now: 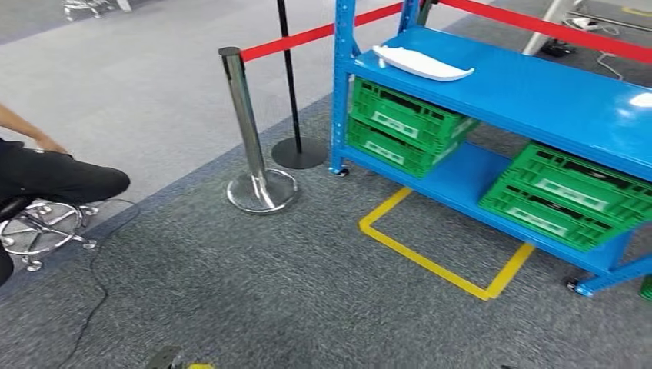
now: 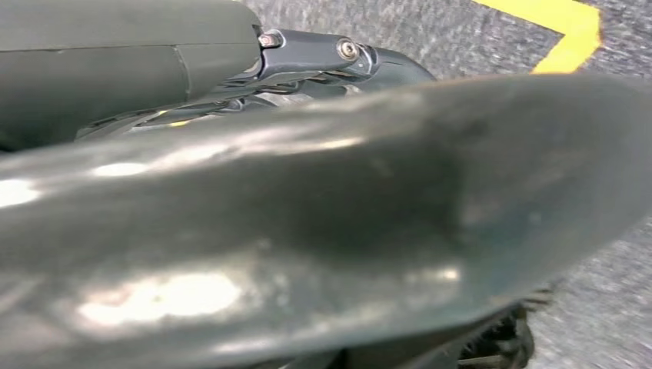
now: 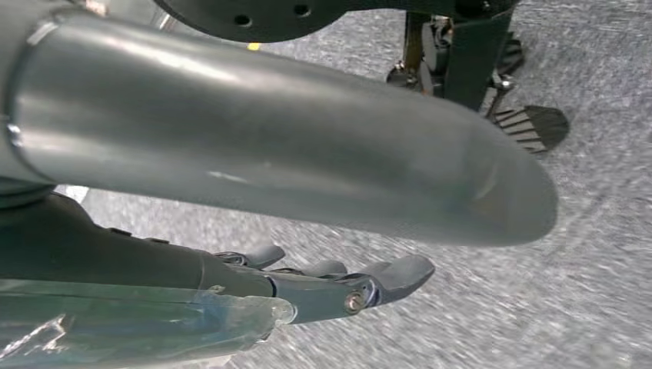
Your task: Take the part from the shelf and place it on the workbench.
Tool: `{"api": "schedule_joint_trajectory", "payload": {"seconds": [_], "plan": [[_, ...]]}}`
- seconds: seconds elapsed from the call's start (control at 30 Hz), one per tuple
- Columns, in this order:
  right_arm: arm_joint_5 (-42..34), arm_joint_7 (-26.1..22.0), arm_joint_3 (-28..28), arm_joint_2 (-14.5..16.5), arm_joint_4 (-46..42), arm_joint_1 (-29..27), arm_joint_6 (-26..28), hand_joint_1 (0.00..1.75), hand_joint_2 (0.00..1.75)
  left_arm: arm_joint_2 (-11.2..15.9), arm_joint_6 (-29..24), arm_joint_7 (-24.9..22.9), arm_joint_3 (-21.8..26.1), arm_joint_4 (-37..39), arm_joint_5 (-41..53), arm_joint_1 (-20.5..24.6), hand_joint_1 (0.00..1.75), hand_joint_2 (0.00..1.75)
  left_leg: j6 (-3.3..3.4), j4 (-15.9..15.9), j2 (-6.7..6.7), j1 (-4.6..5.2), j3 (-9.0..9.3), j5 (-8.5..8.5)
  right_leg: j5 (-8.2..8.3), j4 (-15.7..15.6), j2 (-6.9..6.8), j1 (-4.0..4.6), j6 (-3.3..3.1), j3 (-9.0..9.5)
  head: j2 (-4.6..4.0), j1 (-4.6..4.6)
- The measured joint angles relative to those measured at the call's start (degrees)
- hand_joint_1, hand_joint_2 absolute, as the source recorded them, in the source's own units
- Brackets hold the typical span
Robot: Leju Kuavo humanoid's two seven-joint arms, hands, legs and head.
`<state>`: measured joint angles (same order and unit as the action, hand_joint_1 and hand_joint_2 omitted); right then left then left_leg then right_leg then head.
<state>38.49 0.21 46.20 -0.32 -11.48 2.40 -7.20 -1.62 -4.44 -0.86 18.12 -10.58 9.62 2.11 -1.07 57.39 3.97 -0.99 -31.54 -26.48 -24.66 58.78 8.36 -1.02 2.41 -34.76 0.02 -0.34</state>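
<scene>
Shelving in blue [image 1: 538, 92] carries the white part [image 1: 421, 63] on its upper board above green crates [image 1: 404, 127], while the right hand [image 3: 338, 280] hangs over the carpet with fingers extended and nothing in them, and the left hand's [image 2: 323, 58] state cannot be told.

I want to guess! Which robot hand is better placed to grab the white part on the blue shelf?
Probably the right. The white part lies on the blue shelf, right of the head view's middle, and the right robot hand hangs with fingers apart, holding nothing. The robot must step closer first.
</scene>
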Motion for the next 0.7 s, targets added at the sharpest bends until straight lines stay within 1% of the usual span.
{"api": "schedule_joint_trajectory", "payload": {"seconds": [0.03,0.07,0.1,0.13,0.17,0.2,0.23,0.27,0.3,0.33,0.37,0.4,0.43,0.47,0.5,0.53,0.57,0.6,0.63,0.67,0.7], "plan": [[-0.3,0.3,0.3,0.1,0.0,-0.2,0.3,0.00,0.00,-0.1,-0.7,-0.3,0.0,0.0,0.0,0.0,0.00,0.00,0.36,0.0,-0.65,0.07,-0.08,0.10,0.18,-0.2,0.39,-0.16,0.36,-0.30,0.00,-0.02],[-0.5,0.7,0.6,0.3,0.1,-0.4,0.6,0.00,0.00,-0.3,-1.4,-0.5,-0.1,0.0,-0.1,0.0,0.00,0.00,0.80,-0.1,-1.30,0.11,-0.04,0.22,0.00,0.1,-0.40,-0.17,0.61,-0.65,0.00,0.05],[-0.8,1.1,0.9,0.5,0.1,-0.6,0.9,0.00,0.00,-0.4,-1.9,-0.7,-0.1,0.0,-0.3,-0.1,0.00,0.00,1.24,-0.3,-1.95,0.16,0.01,0.34,-0.78,1.3,-1.96,-0.09,0.78,-1.37,0.00,0.34],[-1.0,1.3,1.2,0.6,0.1,-0.6,1.1,0.00,0.00,-0.5,-2.3,-0.8,-0.1,0.0,-0.4,-0.2,0.00,0.00,1.61,-0.4,-2.70,0.23,0.04,0.39,-2.25,4.0,-4.00,0.03,0.85,-2.62,0.00,0.57],[-1.1,1.5,1.4,0.8,0.2,-0.5,1.2,0.00,0.00,-0.6,-2.5,-0.8,0.0,0.0,-0.6,-0.3,0.00,0.00,1.87,-0.4,-3.46,0.42,0.06,0.35,-4.15,7.7,-6.11,0.17,0.88,-4.35,0.00,0.82],[-1.1,1.6,1.5,0.9,0.2,-0.4,1.3,0.00,0.00,-0.6,-2.6,-0.9,0.0,0.0,-0.6,-0.5,0.00,0.00,2.03,-0.4,-4.32,0.61,0.09,0.30,-6.01,11.8,-7.22,0.19,0.92,-6.29,0.00,0.94],[-1.1,1.6,1.6,0.9,0.2,-0.3,1.3,0.00,0.00,-0.7,-2.7,-0.9,0.0,0.0,-0.6,-0.7,0.00,0.00,2.11,-0.4,-5.22,0.76,0.12,0.24,-7.20,15.1,-7.72,0.20,0.93,-7.80,0.00,0.93],[-1.2,1.6,1.7,1.0,0.2,-0.3,1.4,0.00,0.00,-0.8,-2.7,-0.9,0.0,0.0,-0.6,-0.7,0.00,0.00,2.16,-0.4,-6.01,0.84,0.17,0.17,-7.40,16.6,-7.89,0.21,0.92,-8.38,0.00,0.92],[-1.2,1.7,1.9,1.1,0.2,-0.4,1.4,0.00,0.00,-1.0,-2.8,-1.0,0.0,0.0,-0.7,-0.7,0.00,0.00,2.15,-0.4,-6.75,0.88,0.26,0.09,-6.52,15.8,-8.03,0.21,0.88,-7.76,0.00,0.94],[-1.2,1.8,2.0,1.1,0.2,-0.5,1.4,0.00,0.00,-1.1,-3.0,-1.2,0.0,0.0,-0.8,-0.7,0.00,0.00,2.06,-0.4,-7.42,0.88,0.41,-0.02,-4.88,12.8,-8.43,0.22,0.82,-6.00,0.00,0.95],[-1.2,2.0,2.2,1.1,0.2,-0.5,1.5,0.00,0.00,-1.3,-3.2,-1.3,0.0,0.0,-0.9,-0.6,0.00,0.00,1.89,-0.3,-8.02,0.93,0.61,-0.16,-3.12,8.9,-9.53,0.28,0.74,-3.70,0.00,0.96],[-0.9,2.3,2.3,1.1,0.2,-0.4,1.5,0.00,0.00,-1.5,-3.3,-1.5,0.1,0.0,-1.1,-0.6,0.00,0.00,1.62,-0.2,-8.67,1.10,0.79,-0.39,-1.91,5.0,-10.87,0.50,0.60,-1.46,0.00,1.01],[-0.5,2.5,2.3,1.2,0.2,-0.2,1.4,0.00,0.00,-1.7,-3.5,-1.5,0.2,0.0,-1.2,-0.6,0.00,0.00,1.34,-0.2,-9.31,1.27,0.97,-0.56,-1.24,2.3,-11.91,0.67,0.33,0.06,0.00,0.99],[0.0,2.7,2.3,1.2,0.2,0.0,1.4,0.00,0.00,-1.9,-4.0,-1.3,0.2,0.0,-1.3,-0.6,0.00,0.00,1.07,-0.1,-9.96,1.44,1.11,-0.71,-1.14,1.0,-12.45,0.87,0.04,0.74,0.00,0.93],[0.6,2.9,2.2,1.3,0.2,0.0,1.4,0.00,0.00,-2.0,-4.7,-1.1,0.3,0.0,-1.3,-0.5,0.00,0.00,0.81,-0.1,-10.66,1.55,1.23,-0.79,-1.26,0.6,-12.11,1.04,-0.32,0.82,0.00,0.91],[1.1,2.9,2.1,1.3,0.2,0.0,1.5,0.00,0.00,-2.1,-5.5,-0.8,0.3,0.0,-1.2,-0.4,0.00,0.00,0.56,-0.2,-11.28,1.51,1.35,-0.85,-1.13,0.6,-11.35,0.98,-0.73,0.72,0.00,0.84],[1.5,2.9,2.0,1.3,0.2,-0.2,1.6,0.00,0.00,-2.2,-6.4,-0.6,0.3,0.0,-1.0,-0.3,0.00,0.00,0.24,-0.1,-10.97,1.40,1.40,-1.12,-1.02,0.5,-10.65,0.91,-1.05,0.69,0.00,0.81],[1.8,2.8,1.9,1.3,0.2,-0.4,1.8,0.00,0.00,-2.3,-7.2,-0.4,0.3,0.0,-0.7,-0.1,0.00,0.00,-0.09,0.7,-9.82,1.29,1.15,-1.83,-0.87,0.4,-10.03,0.78,-1.40,0.71,0.00,0.74],[2.1,2.7,1.8,1.3,0.2,-0.4,2.1,0.00,0.00,-2.4,-7.9,-0.1,0.3,0.0,-0.4,-0.1,0.00,0.00,-0.38,2.7,-8.18,1.16,0.33,-3.14,-0.72,0.3,-9.39,0.59,-1.73,0.74,0.00,0.63],[2.2,2.4,1.8,1.3,0.2,-0.3,2.3,0.00,0.00,-2.5,-8.8,0.2,0.3,0.0,-0.2,-0.1,0.00,0.00,-0.59,5.9,-6.30,1.03,-1.14,-4.92,-0.64,0.2,-8.69,0.48,-1.95,0.67,0.00,0.50],[2.3,2.2,1.7,1.3,0.2,-0.2,2.5,0.00,0.00,-2.6,-9.7,0.6,0.3,0.0,0.0,-0.2,0.00,0.00,-0.68,9.9,-5.12,0.98,-3.08,-6.77,-0.59,0.2,-7.91,0.42,-2.13,0.61,0.00,0.40]]}}
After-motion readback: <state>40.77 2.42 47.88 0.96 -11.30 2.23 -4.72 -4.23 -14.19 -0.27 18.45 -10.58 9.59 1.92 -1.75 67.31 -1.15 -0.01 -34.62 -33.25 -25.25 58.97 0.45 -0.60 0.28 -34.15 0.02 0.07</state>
